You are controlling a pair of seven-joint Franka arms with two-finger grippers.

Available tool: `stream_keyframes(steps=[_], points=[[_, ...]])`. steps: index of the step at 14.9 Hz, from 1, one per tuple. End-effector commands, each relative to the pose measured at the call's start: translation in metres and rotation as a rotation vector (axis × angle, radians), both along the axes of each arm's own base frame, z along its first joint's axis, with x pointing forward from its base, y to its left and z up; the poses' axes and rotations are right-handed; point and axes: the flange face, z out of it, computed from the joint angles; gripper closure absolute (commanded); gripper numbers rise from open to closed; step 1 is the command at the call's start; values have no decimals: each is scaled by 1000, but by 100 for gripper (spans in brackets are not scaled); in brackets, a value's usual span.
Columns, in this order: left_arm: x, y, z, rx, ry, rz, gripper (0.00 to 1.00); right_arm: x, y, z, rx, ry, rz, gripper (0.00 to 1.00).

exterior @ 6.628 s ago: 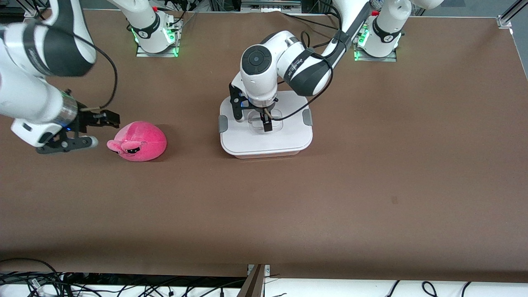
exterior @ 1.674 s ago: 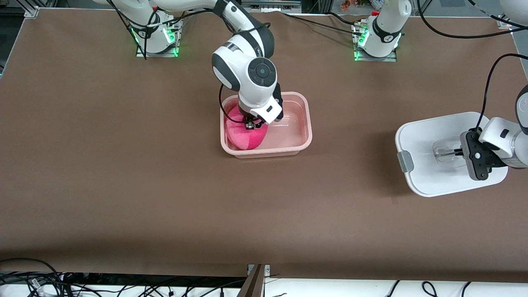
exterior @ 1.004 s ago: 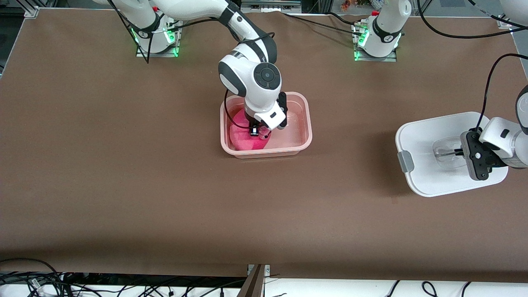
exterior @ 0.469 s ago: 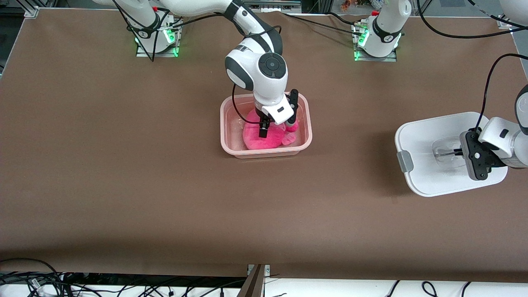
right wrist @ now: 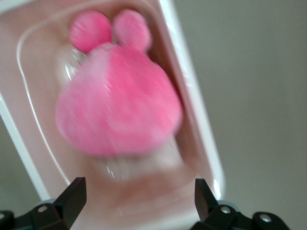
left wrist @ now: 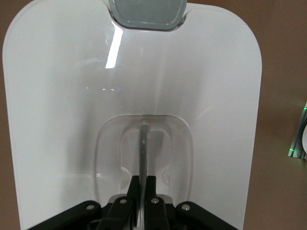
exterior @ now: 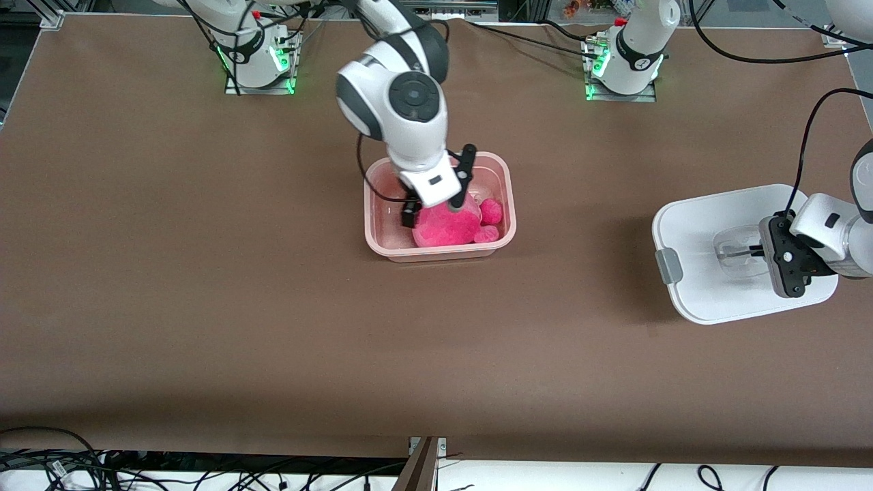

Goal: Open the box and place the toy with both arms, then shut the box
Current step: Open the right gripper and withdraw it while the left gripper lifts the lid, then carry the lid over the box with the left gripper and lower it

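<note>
The pale pink box base (exterior: pixel 506 179) stands open at the table's middle, with the pink plush toy (exterior: pixel 450 226) lying in it, ears toward the left arm's end. My right gripper (exterior: pixel 434 202) is open and empty just above the toy; in the right wrist view the toy (right wrist: pixel 120 108) fills the base (right wrist: pixel 201 139) between the spread fingers. The white lid (exterior: pixel 702 232) is held up at the left arm's end of the table. My left gripper (exterior: pixel 760 250) is shut on the lid's clear centre handle (left wrist: pixel 142 143); a grey clip (left wrist: pixel 146 10) shows on the lid (left wrist: pixel 57 96).
The brown table top (exterior: pixel 273 327) is bare round the box. The arm bases (exterior: pixel 258 58) stand at the edge farthest from the front camera. Cables (exterior: pixel 54 464) lie along the nearest edge.
My right gripper carried the toy into the box base, let it go and opened, and has now risen a little. The toy rolled toward the left arm's end. The left arm has shut its gripper on the lid and taken it off the box.
</note>
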Motion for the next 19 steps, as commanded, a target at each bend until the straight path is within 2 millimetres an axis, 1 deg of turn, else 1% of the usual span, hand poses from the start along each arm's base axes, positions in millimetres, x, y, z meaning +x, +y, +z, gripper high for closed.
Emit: stream_keyframes(steps=[1,2,3,4,5,6,7,8,9,11,12,13,14,16,17,18,19], points=[[-1,-21,5,0,4,-62,100,55,-121,63,28,7,-169,0],[2,-55,5,-2,1,-112,100,74,-161,75,74,12,-239,0],[2,-80,2,-6,4,-145,100,90,-196,77,117,31,-311,0],[1,-117,-1,-7,6,-179,100,102,-229,90,146,22,-367,0],[-1,-153,0,-7,-1,-196,100,112,-265,107,154,6,-406,0],[-6,-187,1,0,-5,-198,100,114,-289,111,139,36,-437,0],[-14,-227,2,-12,-7,-194,100,114,-305,116,132,59,-473,0],[-24,-267,3,-12,-9,-189,100,110,-326,140,137,31,-532,0],[-41,-323,5,-14,-26,-177,100,104,-354,162,141,3,-648,0],[-67,-399,1,-16,-62,-143,100,84,-365,183,124,40,-756,0],[-83,-431,-2,-10,-75,-129,100,75,-368,196,122,43,-809,0],[-96,-459,-6,-7,-91,-113,100,64,-375,208,119,48,-872,0],[-106,-481,-11,-10,-102,-105,100,54,-379,218,114,49,-928,0],[-126,-521,-26,-30,-119,-99,100,31,-383,232,99,61,-1043,0],[-134,-538,-35,-32,-126,-89,100,21,-384,233,93,68,-1071,0],[-140,-551,-43,-33,-132,-78,100,15,-386,231,87,70,-1078,0],[-149,-563,-48,-35,-136,-81,100,13,-389,220,66,74,-1081,0]])
